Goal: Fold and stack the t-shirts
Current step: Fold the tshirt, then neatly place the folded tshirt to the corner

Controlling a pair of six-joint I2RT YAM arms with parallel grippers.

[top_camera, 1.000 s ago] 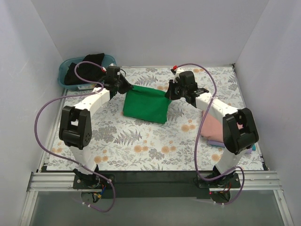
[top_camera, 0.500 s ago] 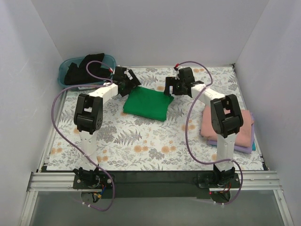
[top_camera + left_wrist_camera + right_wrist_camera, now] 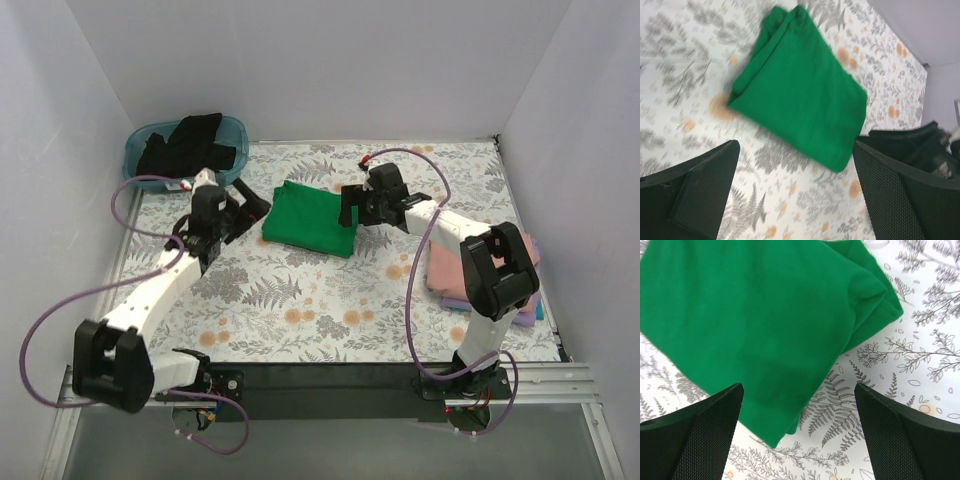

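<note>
A bright green t-shirt (image 3: 310, 218) lies folded into a rectangle at the middle back of the flowered table. My left gripper (image 3: 252, 205) stands open just off its left edge and holds nothing. My right gripper (image 3: 348, 208) stands open at its right edge, also empty. The left wrist view has the green t-shirt (image 3: 800, 85) ahead of the open left gripper (image 3: 796, 150). In the right wrist view the green t-shirt (image 3: 755, 325) fills the upper left, with its corner between the spread fingers of the right gripper (image 3: 799, 390). A salmon pink t-shirt (image 3: 445, 268) rests on a lavender one (image 3: 458, 303) at the right. A black t-shirt (image 3: 185, 145) sits in the tub.
The teal plastic tub (image 3: 133, 157) stands at the back left corner. White walls close in the table on the left, back and right. My right arm crosses over the pink and lavender stack. Purple cables loop off both arms.
Both grippers have gone from shut to open and let go of the green t-shirt, which now lies flat. The left arm has drawn back toward the left and near side.
</note>
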